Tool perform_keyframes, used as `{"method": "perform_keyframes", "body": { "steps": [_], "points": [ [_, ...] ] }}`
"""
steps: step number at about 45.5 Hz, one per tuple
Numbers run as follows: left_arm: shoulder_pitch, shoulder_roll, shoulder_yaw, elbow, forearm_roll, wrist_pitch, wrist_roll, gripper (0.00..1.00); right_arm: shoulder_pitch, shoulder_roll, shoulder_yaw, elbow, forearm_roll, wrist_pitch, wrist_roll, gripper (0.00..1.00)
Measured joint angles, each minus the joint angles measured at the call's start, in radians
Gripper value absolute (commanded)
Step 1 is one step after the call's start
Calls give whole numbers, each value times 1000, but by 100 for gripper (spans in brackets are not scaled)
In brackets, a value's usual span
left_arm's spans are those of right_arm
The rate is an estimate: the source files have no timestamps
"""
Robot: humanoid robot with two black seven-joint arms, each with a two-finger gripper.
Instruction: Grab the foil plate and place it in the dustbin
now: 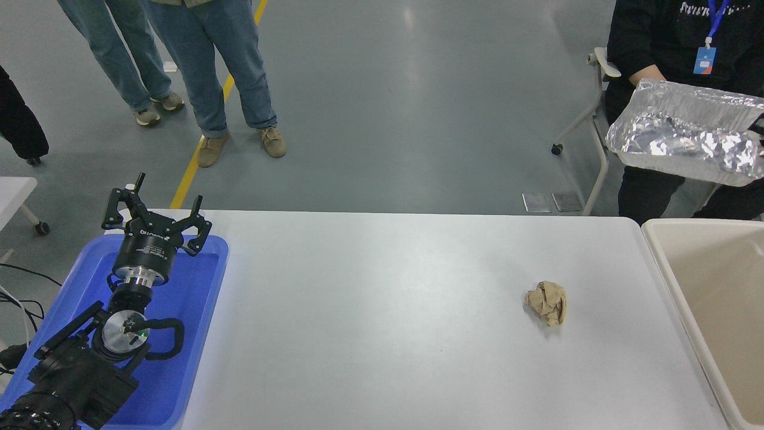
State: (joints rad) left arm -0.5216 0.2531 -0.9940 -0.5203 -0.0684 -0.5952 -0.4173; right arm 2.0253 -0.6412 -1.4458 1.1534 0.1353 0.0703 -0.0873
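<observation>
The foil plate [686, 134], shiny and crinkled, hangs in the air at the right edge, high above the table and over the far left corner of the dustbin [716, 286]. Only a dark tip of my right gripper [759, 125] shows at the picture's edge, on the plate's right end; the rest of the arm is out of view. The dustbin is a large beige bin beside the table's right end, and what shows of its inside is bare. My left gripper [154, 216] is parked open over the blue tray at the lower left.
A crumpled brown paper ball [546, 303] lies on the white table [388, 310], right of centre. A blue tray [179, 334] sits under the left arm. A seated person [656, 36] is behind the foil plate; two people [197, 71] stand at the far left.
</observation>
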Motion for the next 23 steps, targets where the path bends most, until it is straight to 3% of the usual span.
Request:
{"method": "perform_keyframes", "body": {
  "steps": [10, 23],
  "points": [
    [0, 0, 0, 0, 0, 0, 0, 100, -52, -8, -4, -57, -9, -15, 1, 0],
    [0, 0, 0, 0, 1, 0, 0, 100, -354, -51, 54, -297, -10, -109, 5, 0]
  ]
}}
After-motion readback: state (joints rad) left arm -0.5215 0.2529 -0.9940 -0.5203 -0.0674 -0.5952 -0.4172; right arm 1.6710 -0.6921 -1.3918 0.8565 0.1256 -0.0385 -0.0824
